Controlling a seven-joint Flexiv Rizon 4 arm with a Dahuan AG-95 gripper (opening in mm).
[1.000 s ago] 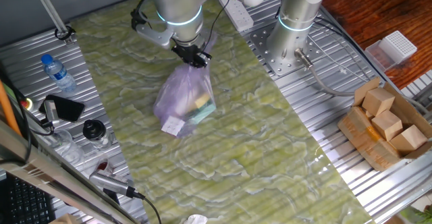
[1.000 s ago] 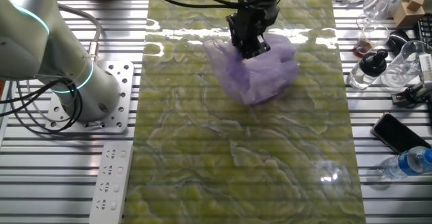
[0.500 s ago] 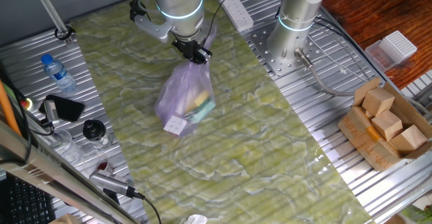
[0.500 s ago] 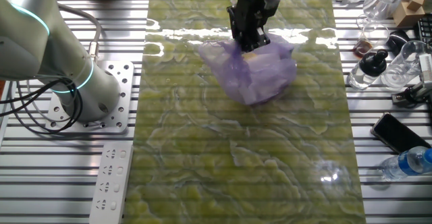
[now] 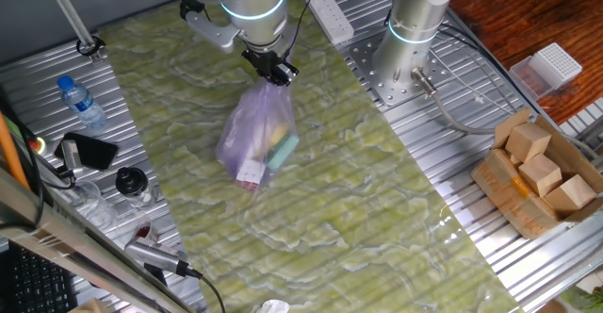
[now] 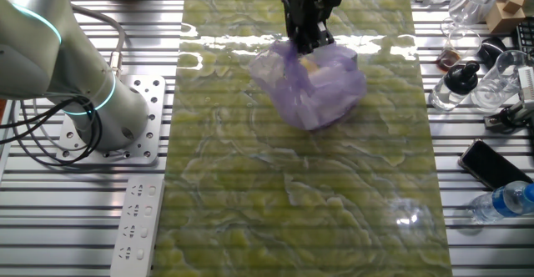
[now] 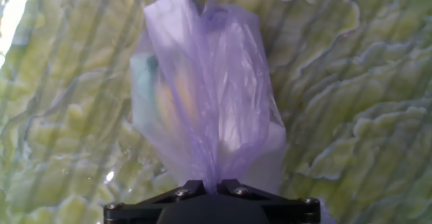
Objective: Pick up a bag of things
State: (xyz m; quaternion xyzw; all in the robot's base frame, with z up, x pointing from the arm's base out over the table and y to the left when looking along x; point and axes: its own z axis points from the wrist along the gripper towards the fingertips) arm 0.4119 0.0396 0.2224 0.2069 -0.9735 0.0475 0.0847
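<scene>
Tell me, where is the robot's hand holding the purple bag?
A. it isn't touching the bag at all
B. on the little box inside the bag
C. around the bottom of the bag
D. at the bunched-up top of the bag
D. In the hand view the end effector is shut on the gathered neck of the purple bag, and the bag's full part with the things in it hangs away below it.
</scene>
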